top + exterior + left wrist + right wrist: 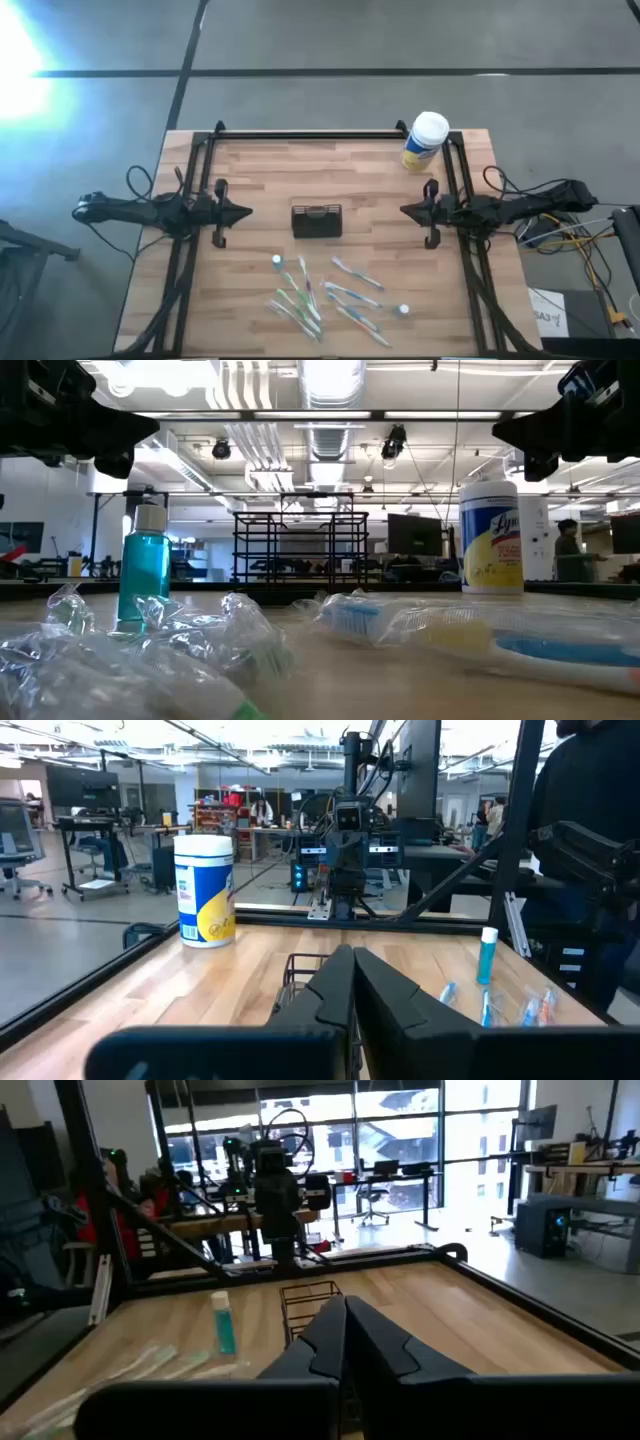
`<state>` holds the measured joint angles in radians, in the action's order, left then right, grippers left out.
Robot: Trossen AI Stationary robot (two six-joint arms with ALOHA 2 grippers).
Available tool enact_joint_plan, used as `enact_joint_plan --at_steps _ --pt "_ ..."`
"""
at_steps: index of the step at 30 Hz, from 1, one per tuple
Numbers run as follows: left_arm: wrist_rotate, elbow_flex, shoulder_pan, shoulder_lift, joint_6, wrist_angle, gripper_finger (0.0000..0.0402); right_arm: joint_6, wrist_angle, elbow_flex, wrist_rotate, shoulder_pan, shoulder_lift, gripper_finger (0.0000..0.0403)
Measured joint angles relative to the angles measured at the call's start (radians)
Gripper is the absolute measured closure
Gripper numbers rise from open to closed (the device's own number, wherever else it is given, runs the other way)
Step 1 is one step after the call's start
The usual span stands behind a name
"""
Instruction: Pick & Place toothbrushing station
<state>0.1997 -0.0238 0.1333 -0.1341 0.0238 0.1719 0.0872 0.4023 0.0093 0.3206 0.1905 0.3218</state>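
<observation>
The toothbrushing station, a small black mesh organiser box (317, 220), stands on its base at the middle of the wooden table; it also shows in the low view (300, 545), the left wrist view (303, 972) and the right wrist view (306, 1308). My left gripper (247, 211) is shut and hangs above the table to the box's left, touching nothing. My right gripper (404, 210) is shut and hangs to the box's right, touching nothing. Both point at the box.
Several wrapped toothbrushes (325, 298) lie scattered on the near half of the table. A small blue bottle (143, 570) stands among them. A yellow canister with a white lid (425, 141) stands at the far right corner. Black frame rails (310, 134) run along the table's edges.
</observation>
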Motion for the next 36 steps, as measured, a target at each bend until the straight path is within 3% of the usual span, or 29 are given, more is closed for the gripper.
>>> enact_joint_plan --at_steps 9,14,17,24,32,36 --pt "0.003 0.0 0.0 0.0 -0.007 0.0 0.0384 -0.016 -0.001 0.0 0.028 0.0 0.003 0.0394" --pt "0.106 -0.001 0.0 0.0 0.001 -0.002 0.0397 -0.023 -0.001 0.0 0.031 0.0 0.003 0.0394" --pt "0.109 -0.048 0.001 -0.013 0.004 -0.013 0.0398 -0.038 -0.001 0.0 0.031 0.0 0.003 0.0394" --pt "0.207 -0.35 0.013 -0.162 0.055 -0.23 0.0399 -0.085 0.0 0.0 0.031 0.0 0.003 0.0394" --pt "0.375 -0.796 0.116 -0.59 0.126 -0.611 0.04 -0.117 0.001 0.0 0.031 0.001 0.001 0.0394" --pt "0.443 -1.025 0.127 -0.79 0.335 -0.931 0.0393 -0.116 -0.002 0.0 0.026 0.001 0.001 0.0394"
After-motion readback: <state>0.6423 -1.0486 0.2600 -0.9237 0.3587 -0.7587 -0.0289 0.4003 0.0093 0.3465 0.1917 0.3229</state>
